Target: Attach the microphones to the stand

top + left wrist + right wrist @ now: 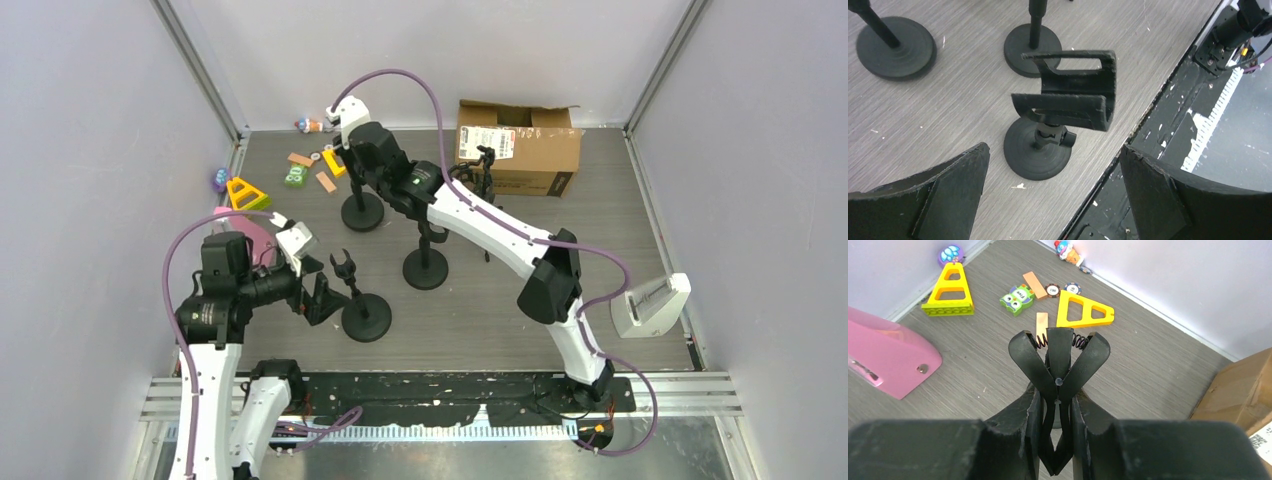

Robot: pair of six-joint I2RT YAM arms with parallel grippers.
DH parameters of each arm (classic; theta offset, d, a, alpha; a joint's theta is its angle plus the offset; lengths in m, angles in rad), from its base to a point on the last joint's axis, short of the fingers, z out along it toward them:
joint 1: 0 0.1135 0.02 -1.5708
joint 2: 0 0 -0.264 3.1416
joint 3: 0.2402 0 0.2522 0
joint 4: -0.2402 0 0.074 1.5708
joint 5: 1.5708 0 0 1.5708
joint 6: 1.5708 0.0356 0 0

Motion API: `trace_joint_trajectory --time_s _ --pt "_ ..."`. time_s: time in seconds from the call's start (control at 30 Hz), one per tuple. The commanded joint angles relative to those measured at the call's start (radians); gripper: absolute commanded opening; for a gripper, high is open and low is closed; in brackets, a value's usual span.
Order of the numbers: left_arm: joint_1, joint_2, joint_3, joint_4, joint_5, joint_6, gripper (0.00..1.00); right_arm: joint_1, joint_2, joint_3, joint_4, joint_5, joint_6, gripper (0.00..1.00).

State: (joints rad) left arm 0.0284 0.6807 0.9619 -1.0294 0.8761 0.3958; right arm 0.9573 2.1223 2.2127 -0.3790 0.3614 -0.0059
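No microphone shows in any view. Three black stands with round bases stand on the table: far [362,212], middle [426,268] and near [366,318]. My right gripper [343,150] is shut on the jaws of the far stand's spring clip [1058,360], and the clip's jaws are closed and empty. My left gripper [315,292] is open and empty just left of the near stand. In the left wrist view my gripper [1054,149] sits above that stand's base [1023,160], and its U-shaped holder [1073,95] is empty.
A cardboard box [520,147] stands at the back right with a fourth thin black stand [487,165] before it. A white holder [650,305] sits at the right edge. A pink stapler-like thing [888,355], yellow triangles [1083,310] and small toys [1017,297] lie at the back left.
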Motion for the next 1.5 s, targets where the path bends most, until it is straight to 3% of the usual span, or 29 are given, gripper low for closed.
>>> trace_joint_trajectory --time_s 0.0,0.17,0.23,0.33,0.4,0.53,0.83,1.0,1.2,1.23,1.37,1.47 --pt "0.003 -0.004 -0.029 0.175 0.039 -0.109 1.0 -0.002 0.008 0.045 0.137 0.021 0.04 0.05" --pt "0.001 -0.009 -0.055 0.201 0.077 -0.126 1.0 -0.006 0.015 -0.019 0.195 0.015 0.063 0.06" --pt "-0.001 -0.016 -0.067 0.191 0.091 -0.1 1.0 -0.01 0.015 -0.025 0.192 0.013 0.075 0.2" --pt "-0.004 -0.029 -0.087 0.172 0.106 -0.054 1.0 -0.016 -0.001 -0.038 0.187 0.015 0.087 0.62" --pt "-0.008 -0.034 -0.105 0.184 0.112 -0.039 0.99 -0.022 -0.021 -0.048 0.181 0.013 0.095 0.77" --pt "-0.011 -0.037 -0.155 0.299 0.129 -0.093 1.0 -0.037 -0.077 -0.065 0.152 0.001 0.103 0.91" --pt "-0.019 -0.009 -0.237 0.584 0.168 -0.271 0.97 -0.04 -0.296 -0.265 0.137 0.0 0.08 0.92" --pt "-0.054 0.018 -0.242 0.645 0.191 -0.298 0.77 -0.04 -0.403 -0.37 0.129 0.002 0.064 0.93" --pt "-0.054 0.016 -0.26 0.657 0.257 -0.293 0.66 -0.04 -0.514 -0.483 0.087 0.018 0.033 0.93" --pt "-0.054 0.013 -0.261 0.646 0.257 -0.282 0.61 -0.04 -0.522 -0.492 0.083 0.018 0.031 0.93" --pt "-0.054 0.006 -0.244 0.625 0.226 -0.251 0.27 -0.039 -0.568 -0.558 0.076 0.023 0.035 0.93" --pt "-0.05 0.014 -0.196 0.595 0.187 -0.214 0.23 -0.034 -0.594 -0.604 0.077 0.019 0.04 0.93"
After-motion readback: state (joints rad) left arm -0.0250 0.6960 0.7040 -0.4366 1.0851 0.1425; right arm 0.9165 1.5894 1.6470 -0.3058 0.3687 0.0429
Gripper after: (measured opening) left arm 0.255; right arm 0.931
